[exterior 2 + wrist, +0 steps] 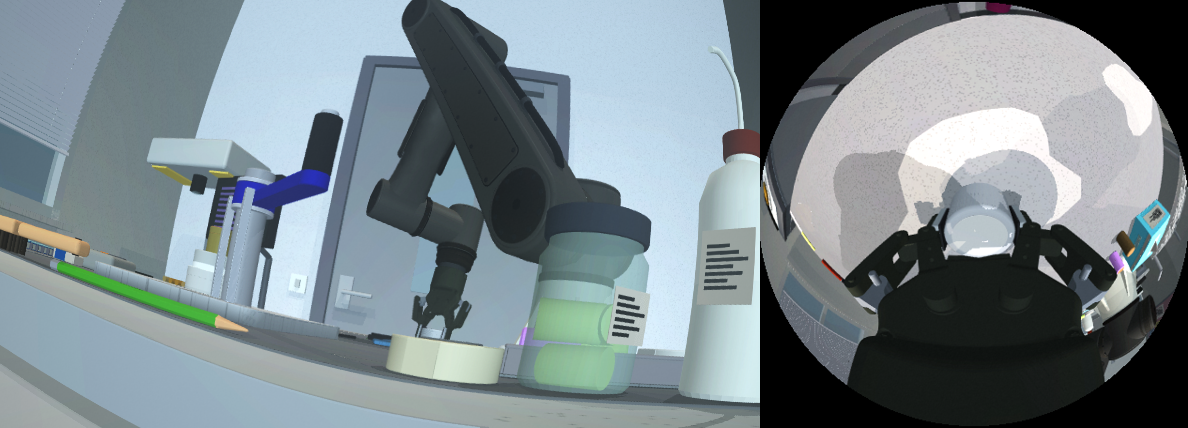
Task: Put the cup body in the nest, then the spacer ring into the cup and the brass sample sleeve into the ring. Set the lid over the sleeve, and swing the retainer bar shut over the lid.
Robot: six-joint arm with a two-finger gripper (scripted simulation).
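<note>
Low over the bench behind the tape roll, my gripper (440,318) is closed around the lid, a pale silvery cylinder that the wrist camera shows between my fingers (977,220) above a white mat. Far to the left stands the fixture with its grey upright column (245,250). The blue retainer bar (290,190) is swung out to the right, its black handle (323,142) pointing up. A white cylinder (201,271) and a brass-coloured piece (215,239) show beside the column. The nest itself is hidden.
A white wash bottle (726,266) with a red cap stands at the right edge, a clear jar (585,303) with a dark lid next to it. A cream tape roll (444,359) lies in front of my gripper. A green pencil (149,298) lies at the left.
</note>
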